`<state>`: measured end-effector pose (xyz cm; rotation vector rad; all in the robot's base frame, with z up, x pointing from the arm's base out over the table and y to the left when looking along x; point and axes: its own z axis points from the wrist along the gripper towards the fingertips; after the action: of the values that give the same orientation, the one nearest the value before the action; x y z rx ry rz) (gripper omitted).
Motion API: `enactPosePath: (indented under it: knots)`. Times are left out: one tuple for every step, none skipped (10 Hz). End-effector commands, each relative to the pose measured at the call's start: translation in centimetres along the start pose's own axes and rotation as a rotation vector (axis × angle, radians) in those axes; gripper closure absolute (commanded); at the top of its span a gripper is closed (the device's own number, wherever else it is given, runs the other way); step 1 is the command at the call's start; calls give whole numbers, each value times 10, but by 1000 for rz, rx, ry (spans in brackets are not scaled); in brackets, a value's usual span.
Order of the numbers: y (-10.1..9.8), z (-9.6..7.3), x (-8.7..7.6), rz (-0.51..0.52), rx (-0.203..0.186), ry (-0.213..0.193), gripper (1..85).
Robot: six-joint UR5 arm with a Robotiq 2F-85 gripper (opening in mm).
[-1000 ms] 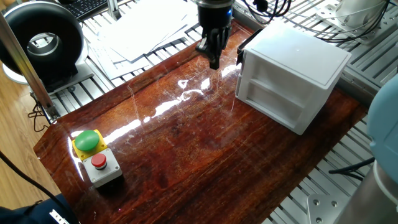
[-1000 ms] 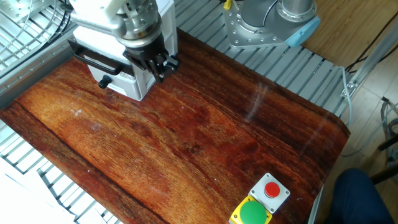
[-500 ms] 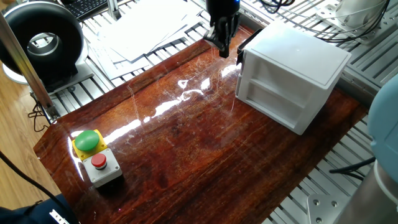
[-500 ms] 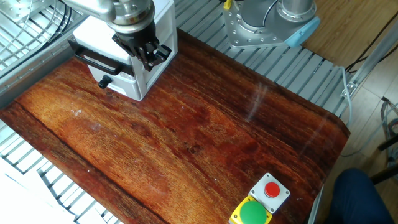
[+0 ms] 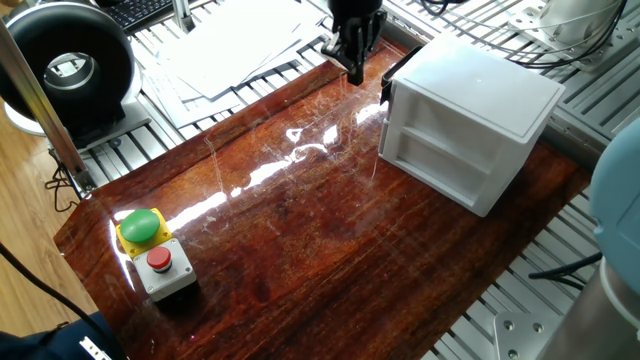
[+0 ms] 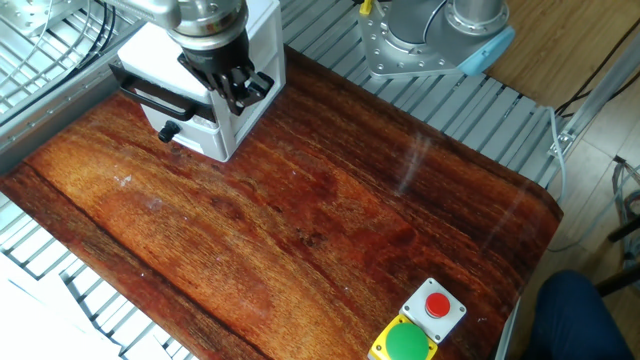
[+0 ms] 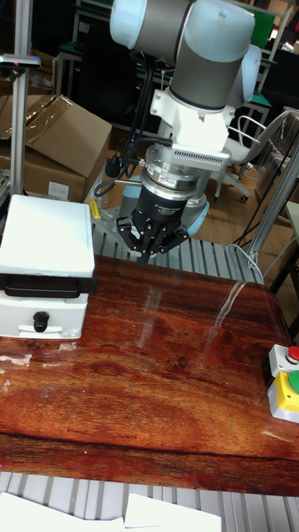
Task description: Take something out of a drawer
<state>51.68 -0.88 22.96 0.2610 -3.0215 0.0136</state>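
the claw hangs above the far edge of the wooden desk, near the white cabinet, its fingers pressed together and holding nothing. both drawers look pushed in; the upper drawer shows its black bar handle above the lower one's black knob. the cube is not visible. the button box sits well apart at the opposite end.

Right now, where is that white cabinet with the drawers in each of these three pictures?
One fixed view: the cabinet sits upper right, the hand to its left.
The other fixed view: upper left, partly behind the hand.
Tall fixed view: left edge, knob facing us, the hand to its right.
Shared landmark: the button box at the table's opposite end.
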Motion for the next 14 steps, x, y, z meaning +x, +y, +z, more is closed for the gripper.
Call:
enactPosePath:
  knots:
    - [4,-4,-4,-26,-11,-13,847]
    - [5,-4,-4,-34,-14,-12,847]
    - [6,-4,-2,-36,-18,-6,847]
    - [5,-4,-2,-29,-17,-6,847]
    - [7,-4,-7,-9,-21,-25,847]
    - [6,-4,-11,34,-21,-38,847]
    - [8,-4,-10,87,-27,-34,847]
    - [15,-4,-7,152,-56,-19,847]
    - [11,-4,-6,186,-40,-15,847]
    - [6,-4,-2,177,-21,-2,847]
    - [5,-4,-3,153,-17,-6,847]
    - [9,-4,-5,130,-30,-14,847]
    - [7,-4,-6,100,-23,-19,847]
    - [-5,-6,-11,72,4,-34,847]
